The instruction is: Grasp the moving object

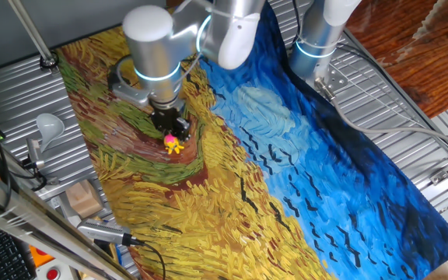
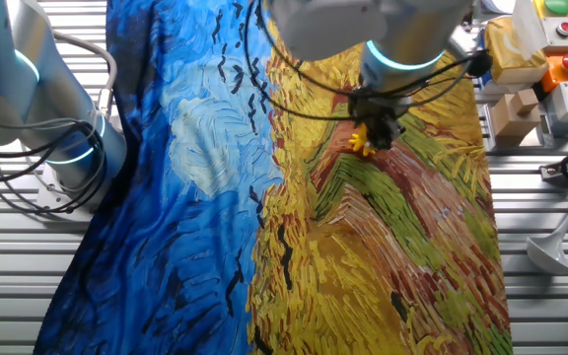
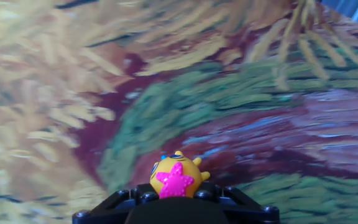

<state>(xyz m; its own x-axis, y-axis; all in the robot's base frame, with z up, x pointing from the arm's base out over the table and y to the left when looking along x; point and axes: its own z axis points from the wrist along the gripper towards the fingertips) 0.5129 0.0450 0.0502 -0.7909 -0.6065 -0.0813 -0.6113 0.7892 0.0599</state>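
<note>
Where one fixed view looks down on your counter (image 1: 411,148), a painted cloth (image 1: 232,194) of yellow, green and blue strokes covers it. One tiny toy (image 1: 173,145), pink on top with yellow legs, sits at the tip of your single black claw (image 1: 171,129). From the other fixed view, you see only a yellow speck of the toy (image 2: 361,143) beside the claw (image 2: 381,133). Looking along the hand view, one toy (image 3: 176,177) shows as an orange-yellow ball bearing a pink star, resting just above the claw's dark edge (image 3: 176,208). The claw is closed on the toy.
</note>
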